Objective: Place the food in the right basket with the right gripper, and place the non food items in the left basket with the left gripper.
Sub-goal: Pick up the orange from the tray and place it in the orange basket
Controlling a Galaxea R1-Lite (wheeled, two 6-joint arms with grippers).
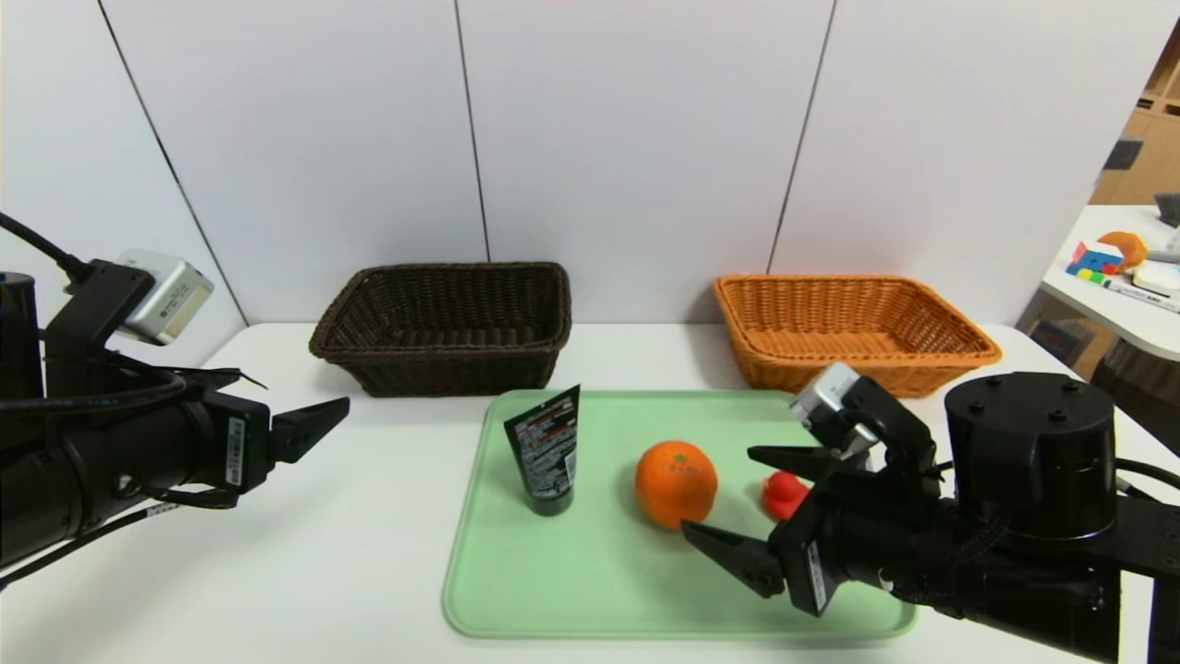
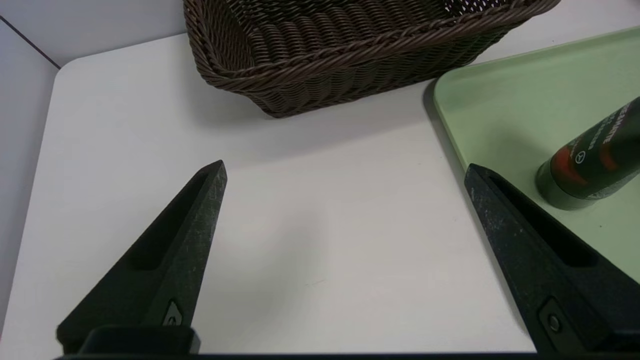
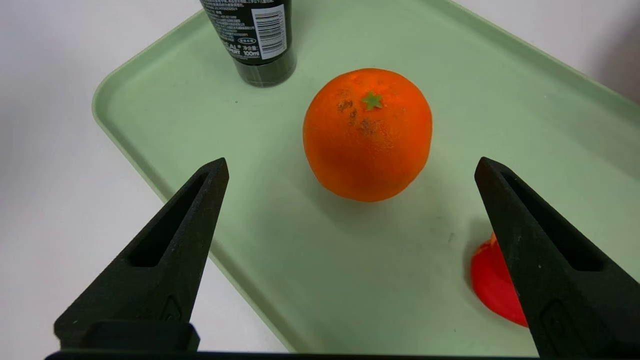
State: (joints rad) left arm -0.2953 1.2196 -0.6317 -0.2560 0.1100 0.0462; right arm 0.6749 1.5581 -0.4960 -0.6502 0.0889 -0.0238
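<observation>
And here's the right gripper (image 1: pixel 715 489), fingers spread wide above the green tray (image 1: pixel 590 590), the orange (image 1: pixel 677 484) sitting on it just ahead, between the fingers' lines! The left gripper (image 2: pixel 345 167) hangs open over the table's left side.

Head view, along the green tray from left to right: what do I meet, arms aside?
Black 100 ml squeeze tube standing on its cap → orange with a green star-shaped stem mark → red item, partly hidden by the right end effector.
</observation>
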